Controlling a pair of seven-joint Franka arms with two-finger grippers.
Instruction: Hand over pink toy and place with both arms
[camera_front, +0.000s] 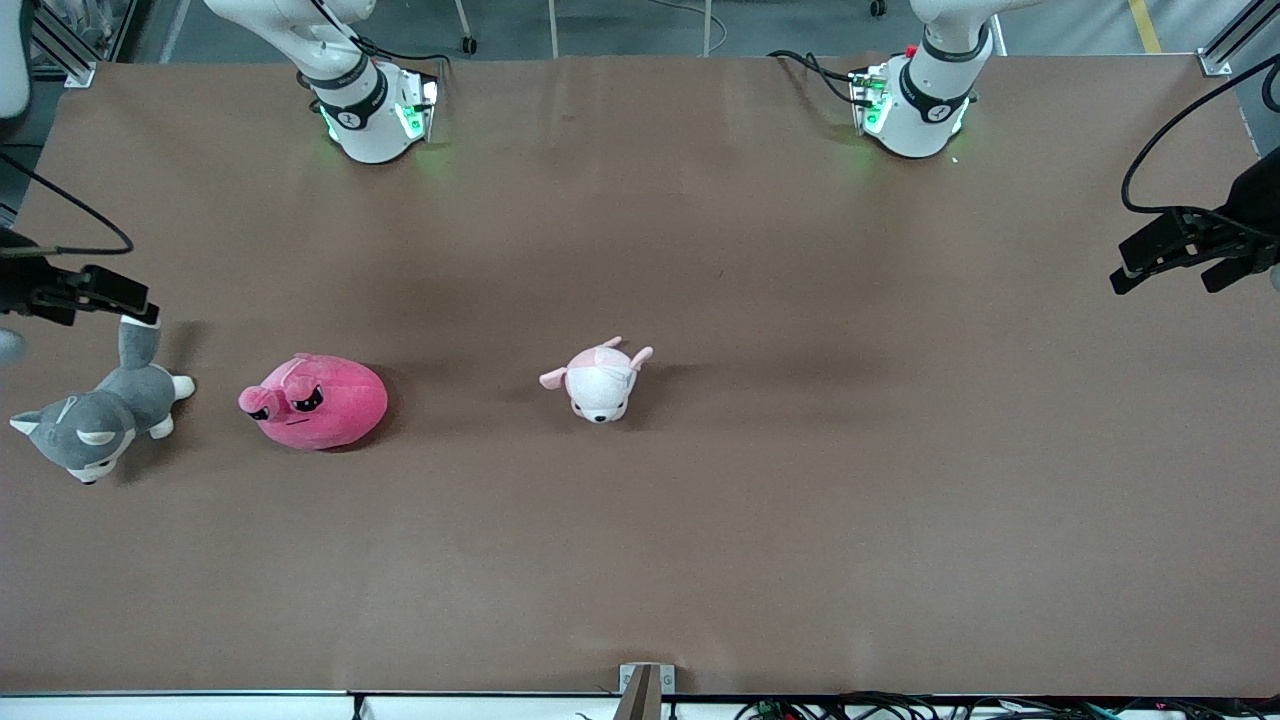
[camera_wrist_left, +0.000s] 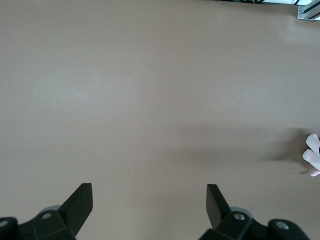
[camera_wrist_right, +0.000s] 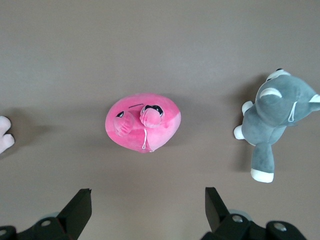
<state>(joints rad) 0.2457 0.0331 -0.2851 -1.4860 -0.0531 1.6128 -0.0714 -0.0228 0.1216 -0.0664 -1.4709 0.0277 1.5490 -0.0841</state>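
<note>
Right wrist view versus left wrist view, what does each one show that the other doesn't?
Only the right wrist view shows the pink toy and the grey-and-white plush dog, lying apart on the table, with the right tool open. Only the left wrist view shows the left tool, open over bare table. Both catch an edge of the pale pink-and-white plush.

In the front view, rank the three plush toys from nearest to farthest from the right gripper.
The right gripper is open at the right arm's end of the table.
1. Grey-and-white plush dog, its tail just under the gripper.
2. Pink toy, beside the dog toward mid-table.
3. Pale pink-and-white plush animal, near the table's middle.
</note>
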